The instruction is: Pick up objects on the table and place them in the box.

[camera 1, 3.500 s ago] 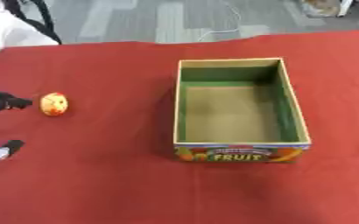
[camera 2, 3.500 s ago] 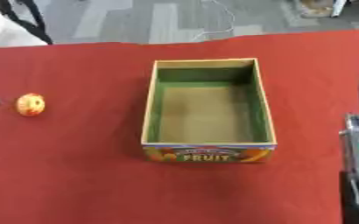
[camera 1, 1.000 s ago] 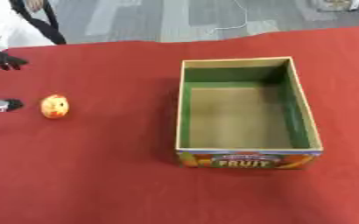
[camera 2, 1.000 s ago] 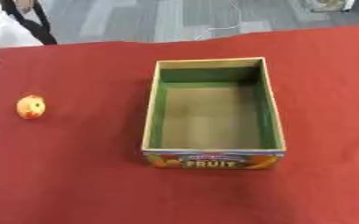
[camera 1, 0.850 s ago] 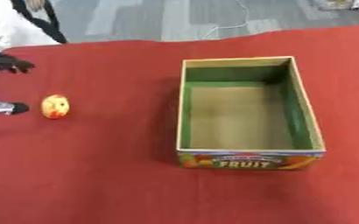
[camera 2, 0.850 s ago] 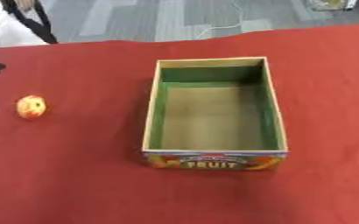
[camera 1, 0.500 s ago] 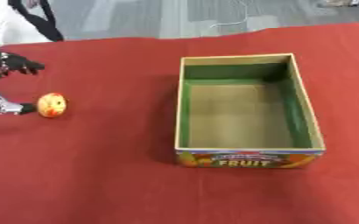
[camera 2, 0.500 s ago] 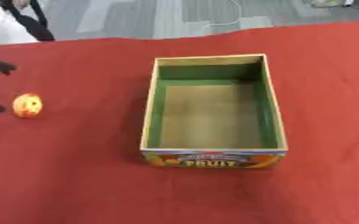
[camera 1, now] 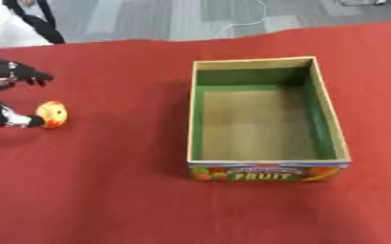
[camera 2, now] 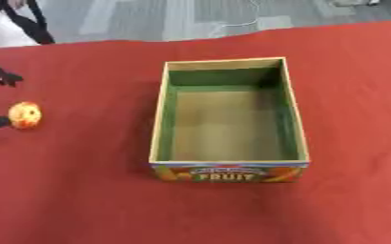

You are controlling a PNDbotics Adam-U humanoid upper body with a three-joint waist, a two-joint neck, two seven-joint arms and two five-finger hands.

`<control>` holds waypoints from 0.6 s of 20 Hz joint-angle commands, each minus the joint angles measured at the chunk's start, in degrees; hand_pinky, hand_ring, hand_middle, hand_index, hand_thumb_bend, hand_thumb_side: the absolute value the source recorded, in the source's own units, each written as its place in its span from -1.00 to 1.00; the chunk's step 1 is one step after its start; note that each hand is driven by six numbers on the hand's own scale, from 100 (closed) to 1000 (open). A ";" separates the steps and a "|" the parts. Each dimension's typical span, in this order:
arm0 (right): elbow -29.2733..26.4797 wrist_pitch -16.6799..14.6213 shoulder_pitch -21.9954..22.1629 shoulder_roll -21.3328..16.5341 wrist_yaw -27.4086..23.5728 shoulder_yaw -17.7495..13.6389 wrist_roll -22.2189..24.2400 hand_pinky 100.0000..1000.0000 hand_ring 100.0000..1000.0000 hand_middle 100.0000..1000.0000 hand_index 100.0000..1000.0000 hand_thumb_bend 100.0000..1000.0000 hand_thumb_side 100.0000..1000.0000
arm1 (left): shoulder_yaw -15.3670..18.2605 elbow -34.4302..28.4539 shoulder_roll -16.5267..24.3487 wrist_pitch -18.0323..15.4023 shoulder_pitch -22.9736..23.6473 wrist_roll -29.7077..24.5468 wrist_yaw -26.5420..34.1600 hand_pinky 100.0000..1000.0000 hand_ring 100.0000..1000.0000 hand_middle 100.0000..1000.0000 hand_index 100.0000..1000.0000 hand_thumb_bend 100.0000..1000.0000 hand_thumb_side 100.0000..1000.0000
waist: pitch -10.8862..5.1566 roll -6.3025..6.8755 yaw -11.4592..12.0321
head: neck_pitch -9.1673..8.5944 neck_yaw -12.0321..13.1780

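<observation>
Red cloth covers the worktop [camera 1: 107, 190], where a small orange-red round fruit [camera 1: 51, 114] lies at 9 o'clock from the empty box [camera 1: 268, 165], bracketed by the spread left robot hand [camera 1: 7, 78]; it is judged light, smooth and roll-prone, best pinched across its middle

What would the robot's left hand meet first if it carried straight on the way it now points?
Probably the small round orange-red fruit: the left hand reaches rightward with fingers spread either side of it, one fingertip seemingly touching already. Depth is unclear.

red-covered table [camera 1: 107, 190] carries an open fruit box [camera 1: 267, 172] and a small orange fruit [camera 1: 52, 114].
</observation>
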 commanded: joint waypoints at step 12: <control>-1.15 -0.17 -1.42 -1.39 -0.47 0.12 0.20 0.68 0.70 0.15 0.60 -1.00 1.00 | 0.77 4.31 0.40 1.75 -1.71 2.47 -8.41 0.20 0.57 0.55 1.00 -0.12 0.52 | -0.02 0.45 -0.51 | -1.36 0.94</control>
